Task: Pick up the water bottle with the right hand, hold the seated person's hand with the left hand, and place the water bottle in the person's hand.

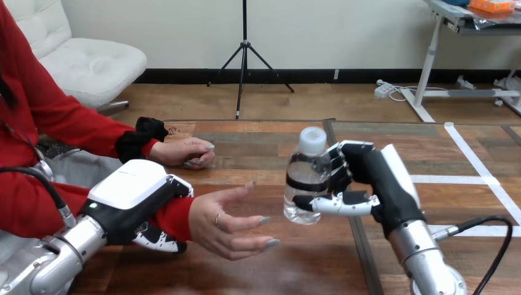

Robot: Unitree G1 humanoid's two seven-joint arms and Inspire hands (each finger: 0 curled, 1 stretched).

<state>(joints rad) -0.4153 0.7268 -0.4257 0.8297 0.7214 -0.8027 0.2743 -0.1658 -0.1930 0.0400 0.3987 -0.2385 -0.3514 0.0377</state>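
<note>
- R hand: fingers wrapped round bottle from its right side, thumb across the lower front, fingers across the mid body. Firm side grip, closed on it.
- Bottle: clear, white cap, upright, cap clear above the fingers. Sits over mid table, just left of the dark seam running front to back. The base hangs clear above the table.
- L hand: comes in from bottom left, white back shell up. Fingers curled round the person's wrist at the red sleeve end; fingertips show under the wrist on the near side, more of the hand over the top. Closed on the wrist, not on the palm.
- Person's near hand: sticks out right of L hand, palm open and turned inward, thumb up, fingers loosely spread, pointing right toward the bottle. Holds nothing.
- Gap: near hand's fingertips are close to the bottle's lower left but apart, no contact. Bottle is beside the open palm, not in it.
- Person's far hand: further back on the table, palm down, fingers loosely curled, resting flat. Well apart from bottle and both robot hands.
- White tape lines on the table at far right, behind R arm; nothing on them.
</note>
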